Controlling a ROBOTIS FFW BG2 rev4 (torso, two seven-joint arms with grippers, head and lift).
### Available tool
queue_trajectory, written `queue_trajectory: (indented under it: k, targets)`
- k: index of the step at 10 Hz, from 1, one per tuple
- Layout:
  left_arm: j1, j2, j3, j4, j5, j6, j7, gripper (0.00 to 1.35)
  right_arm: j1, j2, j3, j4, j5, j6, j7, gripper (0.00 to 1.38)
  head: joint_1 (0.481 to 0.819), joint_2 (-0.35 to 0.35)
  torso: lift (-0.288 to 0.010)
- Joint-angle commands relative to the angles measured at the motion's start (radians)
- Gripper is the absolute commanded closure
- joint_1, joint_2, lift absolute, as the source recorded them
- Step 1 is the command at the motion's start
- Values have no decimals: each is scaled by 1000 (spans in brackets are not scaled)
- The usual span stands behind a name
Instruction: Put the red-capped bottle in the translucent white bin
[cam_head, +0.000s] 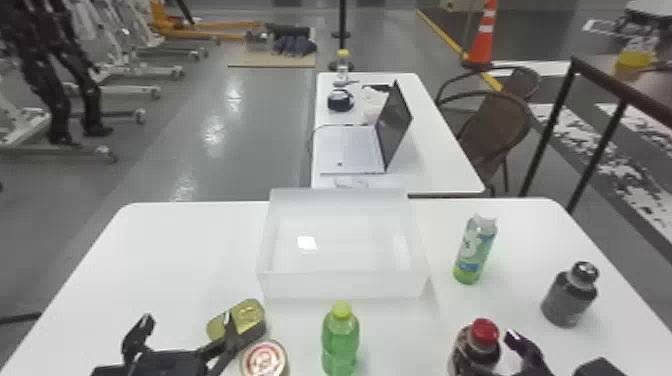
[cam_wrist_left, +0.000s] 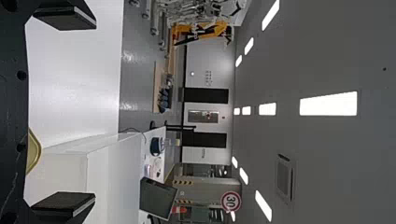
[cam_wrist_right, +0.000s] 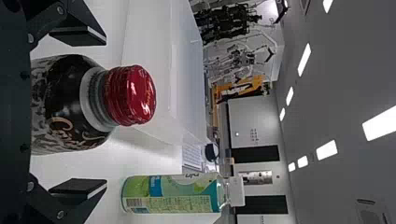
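The job is at the grasping stage: the approach looks done, and closing, lifting, carrying and releasing are left. On the bench (cam_head: 165, 260), the bin (cam_head: 345, 285) sits at the middle of the far edge, ready to receive. The right end effector (cam_wrist_right: 105, 112) is open, its fingers on either side of the red-capped bottle (cam_head: 475, 350) without gripping it. That bottle stands upright outside the bin, toward the near edge and right of centre. The left end effector (cam_head: 188, 320) is also open, over the near left part by the tins, holding nothing.

Of the others, the tall bottle (cam_head: 475, 250) stands just beside the bin's right wall, and the dark bottle (cam_head: 567, 300) is near the right edge. The green bottle (cam_head: 340, 340) stands before the bin's front wall. The oblong tin (cam_head: 252, 320) lies off the bin's near left corner, the round tin (cam_head: 264, 359) just beside it, nearer the near edge. The carry should pass between the tall and green bottles, with enough lift to clear the bin's front wall; a low or wide swing could topple either.
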Motion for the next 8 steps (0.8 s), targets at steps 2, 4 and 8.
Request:
queue_trajectory:
  k: [2, 4, 8]
  targets:
    - [-1, -4, 0, 2, 0, -1, 0, 18, -17, -9, 0, 39, -14, 10, 31, 271, 549, 0, -100]
    - [-3, -4, -2, 5, 2, -2, 0, 18, -26, -12, 0, 61, -19, 23, 43, 463, 549, 0, -100]
    - [-3, -4, -2, 6, 3, -2, 0, 18, -43, -7, 0, 64, -28, 35, 72, 1118, 549, 0, -100]
